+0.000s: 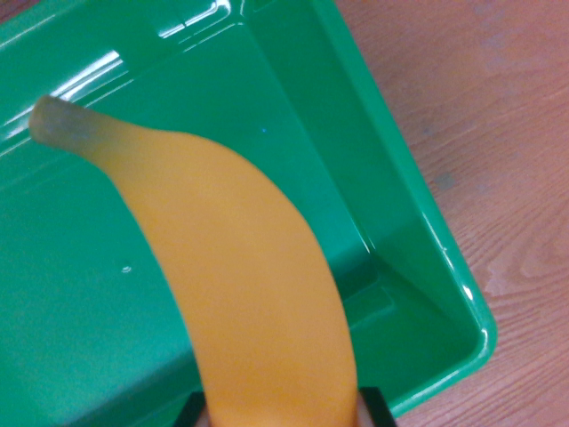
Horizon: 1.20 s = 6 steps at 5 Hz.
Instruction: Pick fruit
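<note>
A close wrist view looked down over a banana point(258, 285) and a green plastic bin point(418, 222). Only the tips of the claw point(283, 411) showed, as two small dark shapes at the bottom edge of the picture, one on each side of the banana's lower end. The jaws stood about as far apart as the fruit was wide there, and both dark tips sat right against its sides, so the claw appeared to be clamped on the banana. The exact contact was cut off by the picture's edge.

The banana filled the middle of the view. It was a smooth, even orange-yellow with no visible spots, and slightly blurred from being so near the camera. It curved from the bottom centre up toward the wrist view's left, ending in a stubby grey-brown stem point(58, 123) near the upper left. The fruit hung over the inside of the bin, clear of the bin's floor.

The bin was glossy, with light glinting on its far rim. To the wrist view's right, a reddish-brown wood-grain table point(507, 133) lay beyond the bin's wall.
</note>
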Each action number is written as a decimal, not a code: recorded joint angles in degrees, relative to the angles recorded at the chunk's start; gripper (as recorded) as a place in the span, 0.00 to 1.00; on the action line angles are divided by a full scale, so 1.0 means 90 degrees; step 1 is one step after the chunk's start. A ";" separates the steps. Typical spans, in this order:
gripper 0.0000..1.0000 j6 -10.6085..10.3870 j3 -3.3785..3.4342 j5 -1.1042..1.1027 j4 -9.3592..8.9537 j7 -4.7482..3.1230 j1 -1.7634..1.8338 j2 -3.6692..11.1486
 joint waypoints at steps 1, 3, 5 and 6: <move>1.00 0.0000 0.0000 0.0000 0.0000 0.0000 0.0000 0.0000; 1.00 0.0179 0.0000 -0.0006 0.0113 0.0000 0.0003 -0.0066; 1.00 0.0340 0.0000 -0.0011 0.0215 0.0000 0.0006 -0.0126; 1.00 0.0471 0.0000 -0.0016 0.0298 0.0000 0.0008 -0.0174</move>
